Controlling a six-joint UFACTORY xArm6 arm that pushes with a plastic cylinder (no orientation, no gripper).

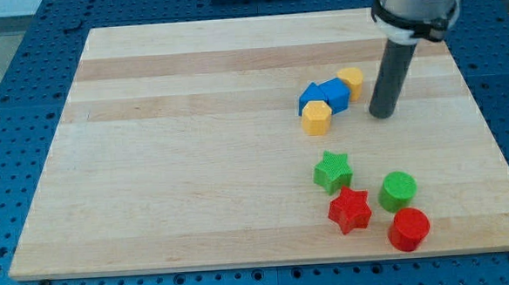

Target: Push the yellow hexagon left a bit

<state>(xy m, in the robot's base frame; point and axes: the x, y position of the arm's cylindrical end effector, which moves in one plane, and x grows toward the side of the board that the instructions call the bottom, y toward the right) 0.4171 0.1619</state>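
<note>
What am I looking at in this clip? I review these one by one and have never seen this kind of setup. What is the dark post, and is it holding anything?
There is one picture, from a single camera looking down at an angle on a wooden board. The dark post belongs to a robot arm: it has no hand, only a straight rod that slides blocks about, so nothing is held. My tip rests on the board, just to the view's right of a small cluster: a yellow hexagon, two blue blocks and another yellow block nearest the tip, with a small gap between them. Lower down sit a green star, a red star, a green cylinder and a red cylinder. The job is to nudge the yellow hexagon leftward.
</note>
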